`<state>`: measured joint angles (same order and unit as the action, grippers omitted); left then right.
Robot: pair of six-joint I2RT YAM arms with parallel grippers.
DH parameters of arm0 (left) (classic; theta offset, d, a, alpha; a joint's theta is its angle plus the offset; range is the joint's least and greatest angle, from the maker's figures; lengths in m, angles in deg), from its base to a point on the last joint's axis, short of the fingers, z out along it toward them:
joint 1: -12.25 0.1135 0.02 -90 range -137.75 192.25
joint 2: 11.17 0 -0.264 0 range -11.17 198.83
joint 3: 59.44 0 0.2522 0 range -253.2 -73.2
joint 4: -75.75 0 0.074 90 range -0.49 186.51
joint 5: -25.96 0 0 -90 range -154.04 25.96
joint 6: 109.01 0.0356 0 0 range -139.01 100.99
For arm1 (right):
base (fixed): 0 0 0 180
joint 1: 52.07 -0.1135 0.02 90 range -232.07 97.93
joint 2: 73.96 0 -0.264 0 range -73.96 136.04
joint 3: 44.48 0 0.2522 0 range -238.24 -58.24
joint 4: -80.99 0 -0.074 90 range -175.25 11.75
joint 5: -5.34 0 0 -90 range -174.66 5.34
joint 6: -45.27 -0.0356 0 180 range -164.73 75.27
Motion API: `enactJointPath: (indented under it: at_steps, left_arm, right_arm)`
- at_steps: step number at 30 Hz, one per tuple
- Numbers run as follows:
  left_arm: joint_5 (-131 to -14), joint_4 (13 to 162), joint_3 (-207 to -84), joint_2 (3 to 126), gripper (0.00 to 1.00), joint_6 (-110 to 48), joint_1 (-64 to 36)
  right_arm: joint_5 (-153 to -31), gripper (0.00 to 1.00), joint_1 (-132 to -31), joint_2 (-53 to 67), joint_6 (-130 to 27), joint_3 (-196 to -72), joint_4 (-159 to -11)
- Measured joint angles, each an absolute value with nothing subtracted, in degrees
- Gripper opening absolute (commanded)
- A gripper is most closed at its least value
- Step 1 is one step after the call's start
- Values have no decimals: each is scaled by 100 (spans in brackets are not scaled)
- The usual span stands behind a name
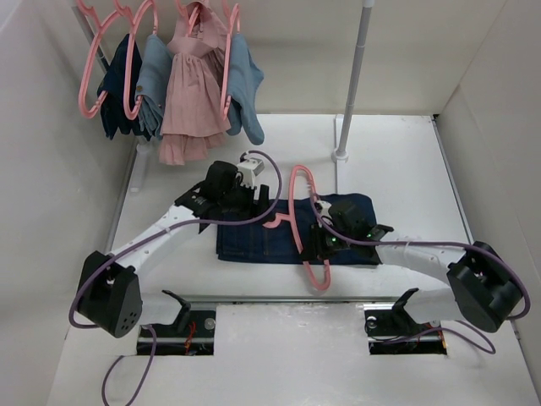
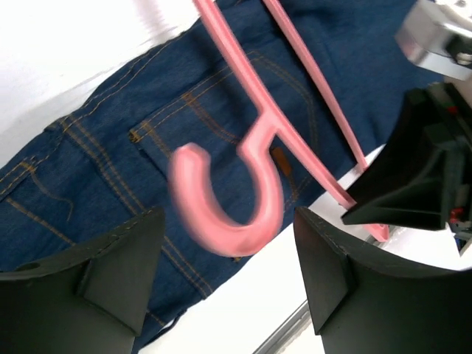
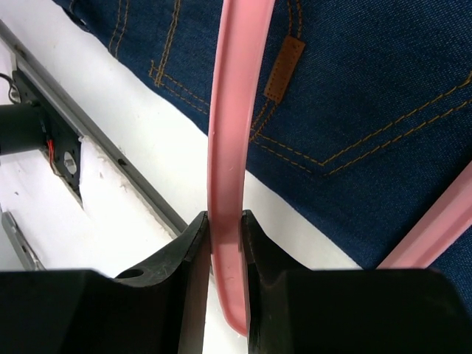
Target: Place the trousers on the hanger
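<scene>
Right fingers [image 3: 203,243] are clamped tight on the hanger [image 1: 293,199], pinching one thin arm of it near its rounded corner. No gap between the black pads and the pink plastic.

The hanger is smooth, glossy and flat in section, a rounded-triangle outline with a curved hook. It sits across the trousers [image 1: 254,241], its loop sticking out past both their far and near edges. I can't tell whether it touches the denim.

Left fingers [image 1: 260,203] stand well apart, one on either side of the hook. The hook is between them with air on both sides, so I see no contact. It's blurred in the left wrist view.

Trousers lie flat mid-counter as a compact rectangle of dark navy denim. The weave is coarse, with orange double stitching [image 2: 110,173] along the seams and pocket edges. A small tan leather patch [image 3: 284,68] sits just beside the clamped hanger arm.

The counter [image 1: 397,169] is matte white. A metal rail [image 3: 110,147] runs along its near edge, just below the trousers.

At back left, more pink hangers [image 1: 89,76] hang in a row, carrying:
- a crinkled pink dress [image 1: 190,101]
- faded light-blue denim pieces [image 1: 245,85]
- one dark navy piece [image 1: 114,80]

A white pole [image 1: 355,76] stands on a round foot at the back of the counter.
</scene>
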<state>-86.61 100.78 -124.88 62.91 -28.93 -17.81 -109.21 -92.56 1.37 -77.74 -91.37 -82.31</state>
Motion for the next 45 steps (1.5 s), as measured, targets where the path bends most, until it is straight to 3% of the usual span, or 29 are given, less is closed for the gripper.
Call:
enactJointPath:
  at_steps: [8,13,22,23,24,27,33,40,45]
  left_arm:
    - [-8661,10613,-12582,6313,74,-2875,-1650]
    - [-8781,10454,-12604,6328,65,-3063,-1702]
    - [-9030,10231,-12735,6809,11,-3271,-1676]
    - [-9044,10220,-12735,6809,0,-3282,-1676]
    - [-9065,10200,-12735,6809,0,-3319,-1676]
    - [-9109,10152,-12735,6809,0,-3354,-1698]
    - [-9006,10325,-12823,6811,0,-3354,-1687]
    - [-8886,10454,-12960,6818,0,-3415,-1689]
    - [-8757,10524,-12989,6833,0,-3415,-1764]
  right_arm:
    - [-10888,0,-9267,54,-7774,-9137,-8227]
    - [-10893,0,-9267,87,-7766,-9137,-8229]
    - [-10891,0,-9267,113,-7755,-9141,-8225]
    - [-10886,4,-9267,113,-7757,-9141,-8225]
    - [-10880,20,-9269,113,-7763,-9141,-8227]
    - [-10906,100,-9256,166,-7772,-9176,-8187]
    - [-11124,100,-8727,-29,-7698,-9764,-7532]
    - [-9780,100,-6677,-1227,-7663,-10844,-6203]
    - [-9037,100,-5250,-1207,-7717,-10579,-5527]
